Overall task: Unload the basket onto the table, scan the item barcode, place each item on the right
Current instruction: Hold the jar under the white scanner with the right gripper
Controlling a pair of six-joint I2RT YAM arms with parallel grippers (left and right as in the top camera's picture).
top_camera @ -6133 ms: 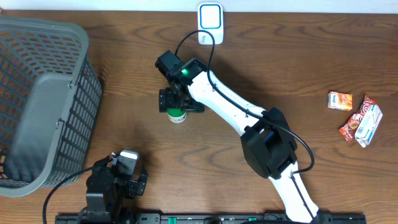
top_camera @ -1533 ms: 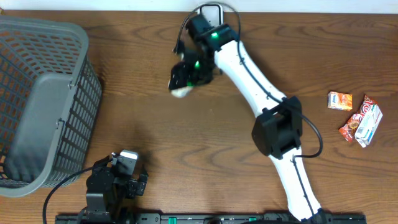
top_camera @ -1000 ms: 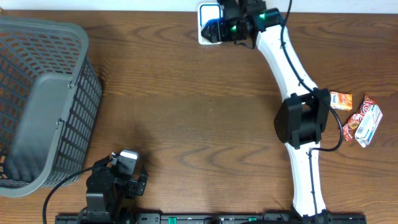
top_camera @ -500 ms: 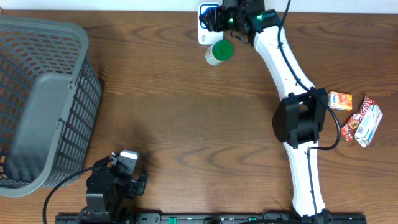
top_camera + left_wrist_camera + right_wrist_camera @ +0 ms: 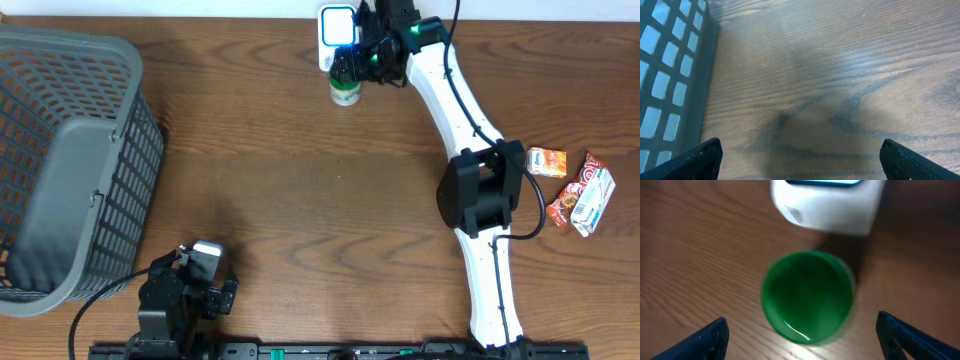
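Two grippers here, both with jaws spread wide. Far left is the grey basket (image 5: 70,150). The left gripper (image 5: 800,159) sits next to it over bare table (image 5: 840,75), holding nothing, probably just keeping clear. Further right, the green-capped bottle (image 5: 807,296) stands upright just beside the white scanner (image 5: 827,205), I'd guess so its label faces the reader. The right gripper (image 5: 802,332) hangs above, with the bottle below its open fingers but untouched. Snack packs (image 5: 583,195) lie far right.
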